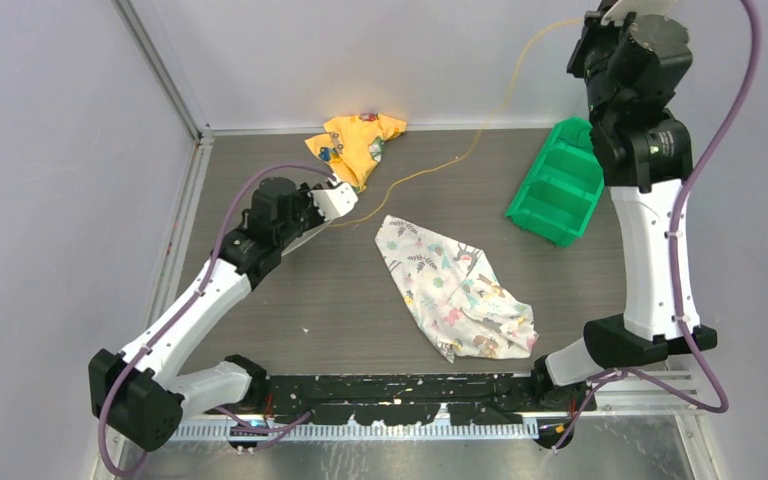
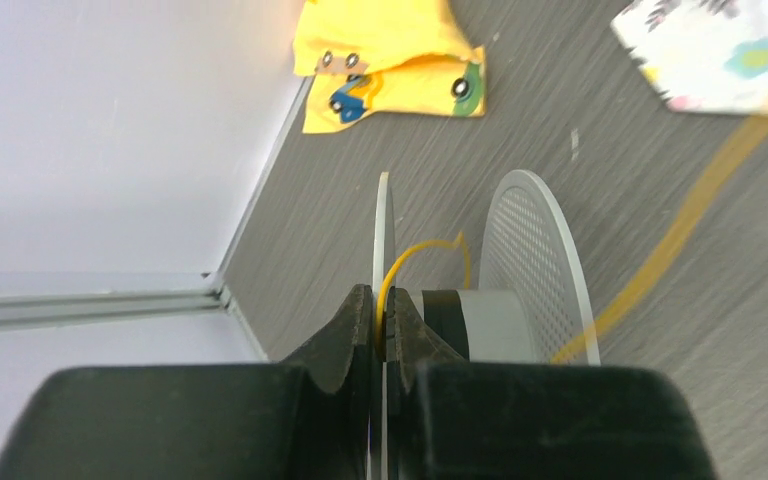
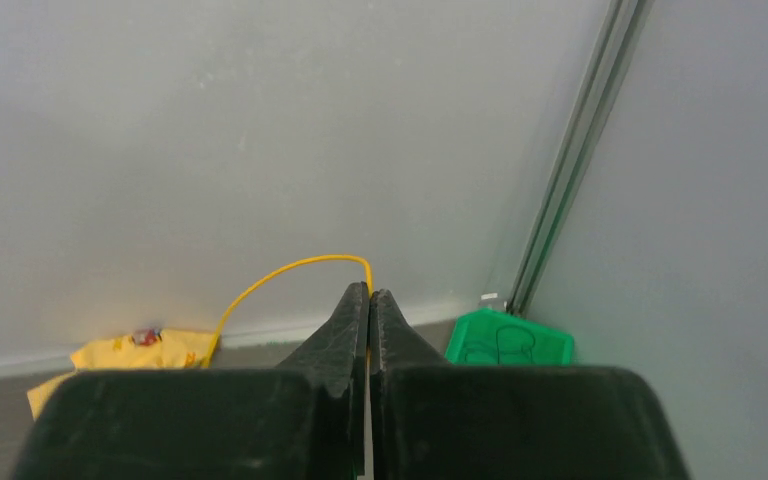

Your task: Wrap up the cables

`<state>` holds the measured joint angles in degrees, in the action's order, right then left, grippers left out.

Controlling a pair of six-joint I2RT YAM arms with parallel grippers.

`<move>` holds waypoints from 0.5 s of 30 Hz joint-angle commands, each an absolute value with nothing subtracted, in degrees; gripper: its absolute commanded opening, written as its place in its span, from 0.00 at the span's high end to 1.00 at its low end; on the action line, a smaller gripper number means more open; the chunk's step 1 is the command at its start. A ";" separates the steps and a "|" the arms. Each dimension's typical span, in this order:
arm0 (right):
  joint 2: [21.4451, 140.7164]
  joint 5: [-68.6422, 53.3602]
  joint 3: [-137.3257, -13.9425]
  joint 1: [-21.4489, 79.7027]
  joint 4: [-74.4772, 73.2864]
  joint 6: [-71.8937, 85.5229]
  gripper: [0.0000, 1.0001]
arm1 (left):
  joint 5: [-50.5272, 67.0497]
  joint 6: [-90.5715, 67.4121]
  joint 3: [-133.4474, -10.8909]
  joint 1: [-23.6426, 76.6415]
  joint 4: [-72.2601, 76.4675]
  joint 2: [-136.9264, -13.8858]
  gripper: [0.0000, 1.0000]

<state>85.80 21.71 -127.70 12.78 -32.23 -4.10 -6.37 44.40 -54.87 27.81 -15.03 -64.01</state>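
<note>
Evidently the right pincer (image 3: pixel 369 293) pinches the cable (image 3: pixel 300 261) high over the far-right corner to feed the spool (image 2: pixel 490 325), its rim clamped by the left pincer (image 2: pixel 380 305).

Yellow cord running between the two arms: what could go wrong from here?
1. The right end effector pinches the cord only at its very tips, so the cord might slip free.
2. The left end effector grips the spool by one thin rim; a tug on the cord could twist it loose.
3. The cord runs close by the yellow cloth and may snag or drag it.
</note>
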 commanded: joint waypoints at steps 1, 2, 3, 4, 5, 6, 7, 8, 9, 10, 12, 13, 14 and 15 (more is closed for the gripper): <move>84.03 19.16 -122.35 9.68 -32.87 0.70 0.99 | 1.92 39.78 -60.73 27.00 -17.07 -61.00 1.00; 83.62 18.86 -120.97 8.93 -32.83 1.89 1.00 | 1.76 39.51 -60.97 26.98 -17.27 -60.89 1.00; 83.06 18.37 -119.69 8.20 -32.68 2.66 0.99 | 1.49 39.33 -60.96 26.80 -16.75 -60.64 1.00; 82.50 17.82 -118.34 7.55 -32.54 3.17 1.00 | 1.04 39.16 -60.80 26.61 -15.93 -60.46 1.00; 82.00 17.56 -117.27 7.09 -32.59 3.51 1.00 | 0.51 38.85 -60.65 26.41 -15.12 -60.25 1.00; 81.54 17.31 -116.24 6.77 -32.60 3.64 0.99 | 0.45 38.40 -60.51 26.25 -14.35 -60.07 1.00; 81.11 16.90 -115.26 6.59 -32.65 3.88 0.99 | -0.41 37.81 -60.60 26.12 -13.77 -60.02 1.00; 80.73 16.27 -114.36 6.53 -32.73 4.06 0.99 | -1.74 37.17 -60.57 26.06 -12.93 -60.03 1.00; 80.23 15.18 -113.29 6.47 -32.71 4.00 0.99 | -2.21 36.59 -60.72 26.02 -12.44 -60.03 1.00; 79.78 14.35 -112.14 6.42 -32.49 3.96 0.99 | -2.21 35.97 -60.89 26.02 -12.01 -59.99 1.00; 78.62 12.24 -109.67 6.46 -31.91 3.65 1.00 | -2.06 34.87 -61.18 26.02 -11.03 -59.86 1.00; 77.67 11.10 -108.27 6.46 -31.56 3.65 1.00 | -1.95 34.27 -61.49 26.02 -10.91 -59.80 1.00; 76.71 9.86 -106.18 6.44 -31.10 3.63 1.00 | -1.80 33.98 -61.84 26.02 -11.10 -59.77 1.00; 75.31 8.87 -102.35 6.49 -30.01 3.86 0.99 | -1.75 33.76 -62.09 26.02 -11.09 -59.70 1.00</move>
<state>81.17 14.17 -108.51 6.48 -34.50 2.96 -1.32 36.01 -58.06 26.22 -17.37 -61.89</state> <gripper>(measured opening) 0.023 0.046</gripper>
